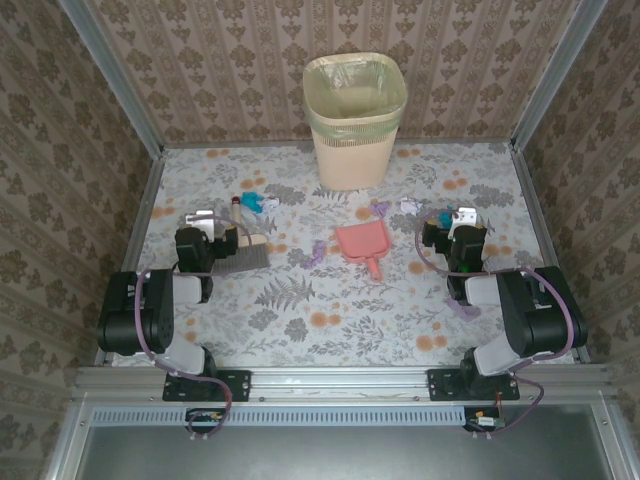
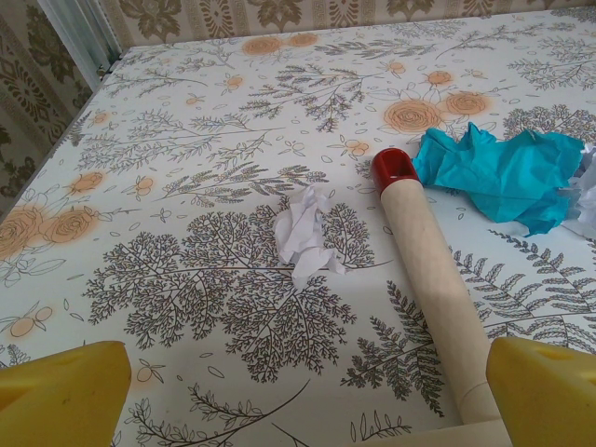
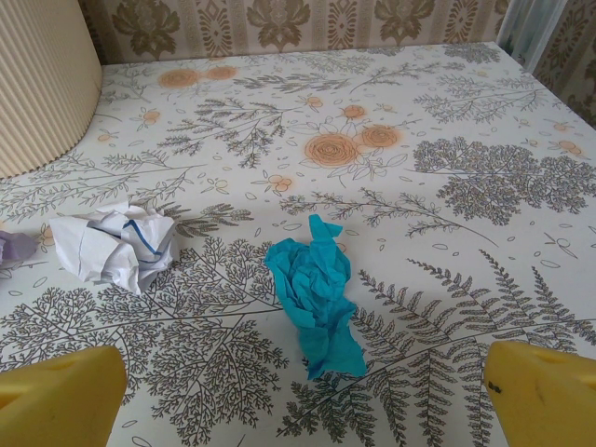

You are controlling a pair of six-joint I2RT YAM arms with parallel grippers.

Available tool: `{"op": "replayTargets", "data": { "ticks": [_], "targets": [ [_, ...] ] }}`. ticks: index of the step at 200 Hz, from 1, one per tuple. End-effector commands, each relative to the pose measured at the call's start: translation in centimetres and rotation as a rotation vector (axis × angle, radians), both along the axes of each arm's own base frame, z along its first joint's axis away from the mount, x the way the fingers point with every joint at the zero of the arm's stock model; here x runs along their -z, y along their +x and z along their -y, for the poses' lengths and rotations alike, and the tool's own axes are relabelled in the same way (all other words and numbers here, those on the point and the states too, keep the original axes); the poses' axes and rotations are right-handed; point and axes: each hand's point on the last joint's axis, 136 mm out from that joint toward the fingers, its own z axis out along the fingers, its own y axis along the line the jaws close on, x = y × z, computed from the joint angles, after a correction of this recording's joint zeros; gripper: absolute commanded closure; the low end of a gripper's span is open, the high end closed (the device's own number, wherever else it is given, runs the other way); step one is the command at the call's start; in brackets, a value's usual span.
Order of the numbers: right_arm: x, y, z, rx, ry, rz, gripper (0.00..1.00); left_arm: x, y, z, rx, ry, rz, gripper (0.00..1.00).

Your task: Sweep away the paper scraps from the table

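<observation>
Left gripper (image 2: 303,396): we see it low, arm folded, jaws spread wide, brush (image 2: 430,279) handle by one finger.
Right gripper (image 3: 303,396): low, jaws spread, facing a teal scrap (image 3: 312,293).

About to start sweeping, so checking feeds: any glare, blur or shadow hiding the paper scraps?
Top external: even, soft light, no glare; faint shadows beside the bin and pink dustpan; scraps small but distinct. Left wrist: white scrap and teal scrap sharp, yellow fingertips at the bottom corners look soft. Right wrist: teal strip and lined white wad crisp, light shadows, no glare.
</observation>
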Motion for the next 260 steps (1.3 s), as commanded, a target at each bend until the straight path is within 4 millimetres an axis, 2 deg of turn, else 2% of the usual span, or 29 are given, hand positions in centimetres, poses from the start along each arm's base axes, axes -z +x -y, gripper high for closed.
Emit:
{"op": "replayTargets", "data": {
  "ticks": [1,29,49,55,86,102,112,123,133,146,162,180,203,219,230,242,245,246,248,260],
  "targets": [
    [-1.2,0.8,0.1,0.007,-0.014,0.04,0.0,-0.9,0.8,0.1,0.009,0.018,0.032,0.0],
    [-1.6,0.8,0.1,0.006,-0.017,0.044,0.0,-1.2,0.6,0.0,0.0,0.019,0.047,0.0],
    [-3.0,0.4,-0.1,-0.003,-0.012,-0.006,0.0,-2.9,-0.5,-1.0,-0.066,0.024,0.099,0.0],
    [-4.5,0.2,0.0,0.004,-0.004,0.003,0.0,-3.7,-0.9,-1.1,-0.074,0.021,0.116,0.0],
    [-8.5,-1.0,-2.0,-0.068,0.072,0.091,0.0,-7.8,-2.8,-0.5,-0.102,0.022,0.162,0.0],
    [-10.8,-1.9,-1.8,0.007,0.191,0.145,0.0,-9.8,-4.0,-1.3,-0.193,-0.102,0.184,0.0],
    [-11.9,-2.5,-1.7,0.065,0.336,0.144,0.0,-10.9,-4.8,-1.2,-0.214,-0.21,0.184,0.0],
    [-12.1,-3.4,-1.9,0.116,0.484,0.088,0.0,-13.1,-5.4,0.3,-0.12,-0.278,0.237,0.0],
    [-12.8,-3.7,-2.8,0.084,0.562,0.083,0.0,-15.2,-6.0,1.6,-0.041,-0.334,0.316,0.0],
    [-12.5,-4.1,-2.9,0.101,0.693,0.124,0.0,-16.5,-7.0,1.0,-0.084,-0.454,0.4,0.0],
    [-12.2,-4.3,-3.9,0.065,0.808,0.141,0.0,-16.1,-8.1,0.0,-0.149,-0.566,0.461,0.0],
    [-11.5,-4.4,-6.1,0.024,0.818,0.036,0.0,-15.5,-8.4,0.2,-0.142,-0.568,0.48,0.0],
    [-11.4,-5.2,-11.3,-0.147,0.741,-0.097,0.0,-14.7,-7.4,0.5,-0.155,-0.517,0.359,0.0],
    [-9.9,-6.2,-15.3,-0.26,0.658,-0.238,0.0,-13.8,-6.7,0.9,-0.171,-0.47,0.256,0.0],
    [-8.2,-7.2,-17.8,-0.324,0.588,-0.331,0.0,-13.1,-6.1,1.7,-0.162,-0.445,0.18,0.0],
    [-6.7,-8.2,-20.6,-0.436,0.498,-0.362,0.07,-12.1,-5.3,3.0,-0.131,-0.442,0.079,0.02],
    [-6.3,-8.5,-21.0,-0.452,0.47,-0.361,0.07,-12.4,-5.0,3.5,-0.117,-0.445,0.067,0.02],
    [-6.2,-8.5,-21.2,-0.458,0.462,-0.357,0.07,-11.7,-5.0,3.6,-0.118,-0.441,0.043,0.02],
    [-5.9,-8.6,-21.3,-0.462,0.445,-0.353,0.07,-12.2,-4.9,3.8,-0.111,-0.442,0.041,0.03],
    [-5.1,-9.0,-22.6,-0.513,0.396,-0.322,0.07,-10.4,-4.0,5.3,-0.097,-0.404,-0.099,0.08]
  ]
}}
